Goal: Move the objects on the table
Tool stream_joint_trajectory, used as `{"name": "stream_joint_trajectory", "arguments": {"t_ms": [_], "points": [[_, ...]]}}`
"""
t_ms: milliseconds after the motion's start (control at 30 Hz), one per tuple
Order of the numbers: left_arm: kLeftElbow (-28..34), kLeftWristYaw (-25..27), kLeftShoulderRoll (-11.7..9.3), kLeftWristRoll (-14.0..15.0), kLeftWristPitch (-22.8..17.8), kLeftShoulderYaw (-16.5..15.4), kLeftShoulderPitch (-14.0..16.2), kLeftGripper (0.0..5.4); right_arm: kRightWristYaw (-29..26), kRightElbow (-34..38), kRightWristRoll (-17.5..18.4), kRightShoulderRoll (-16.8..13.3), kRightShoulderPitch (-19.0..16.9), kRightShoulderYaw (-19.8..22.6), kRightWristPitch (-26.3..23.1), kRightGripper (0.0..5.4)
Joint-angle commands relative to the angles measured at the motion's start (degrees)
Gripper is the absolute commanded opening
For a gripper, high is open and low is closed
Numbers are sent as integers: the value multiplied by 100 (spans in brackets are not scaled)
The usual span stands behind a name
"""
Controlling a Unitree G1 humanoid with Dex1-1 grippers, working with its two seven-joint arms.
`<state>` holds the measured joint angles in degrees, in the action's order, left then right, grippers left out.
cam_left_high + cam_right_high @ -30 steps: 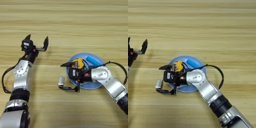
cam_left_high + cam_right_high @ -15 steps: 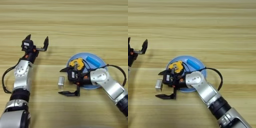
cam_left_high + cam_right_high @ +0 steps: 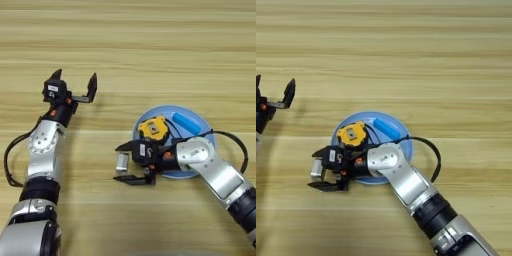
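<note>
Two spread fingers of the right gripper (image 3: 126, 163) bracket the metal block (image 3: 121, 162), which stands on the table (image 3: 150, 60) just left of the plate (image 3: 205, 125). The blue bar (image 3: 186, 123) lies on the plate's far side. The left gripper (image 3: 75, 84) hangs open, well apart to the far left.

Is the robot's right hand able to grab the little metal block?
Probably yes. The right hand is open with its fingers on either side of the metal block, nothing else between them.
</note>
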<state>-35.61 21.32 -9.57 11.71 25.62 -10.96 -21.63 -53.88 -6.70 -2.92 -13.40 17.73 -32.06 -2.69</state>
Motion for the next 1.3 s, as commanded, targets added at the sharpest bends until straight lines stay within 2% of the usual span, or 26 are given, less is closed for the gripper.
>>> {"name": "stream_joint_trajectory", "arguments": {"t_ms": [33,133,633,1300], "points": [[-48,-22,7,10,48,2,-76,540,27,-80,-90,-16,82,-33,28,278],[-56,-24,8,8,54,2,-83,540,25,-98,-90,-21,90,-21,52,252],[-147,-16,-12,8,85,-6,-149,540,13,61,42,-12,151,122,78,252],[-265,2,-37,11,147,-14,-214,540,131,847,469,-120,359,786,-105,251]]}}
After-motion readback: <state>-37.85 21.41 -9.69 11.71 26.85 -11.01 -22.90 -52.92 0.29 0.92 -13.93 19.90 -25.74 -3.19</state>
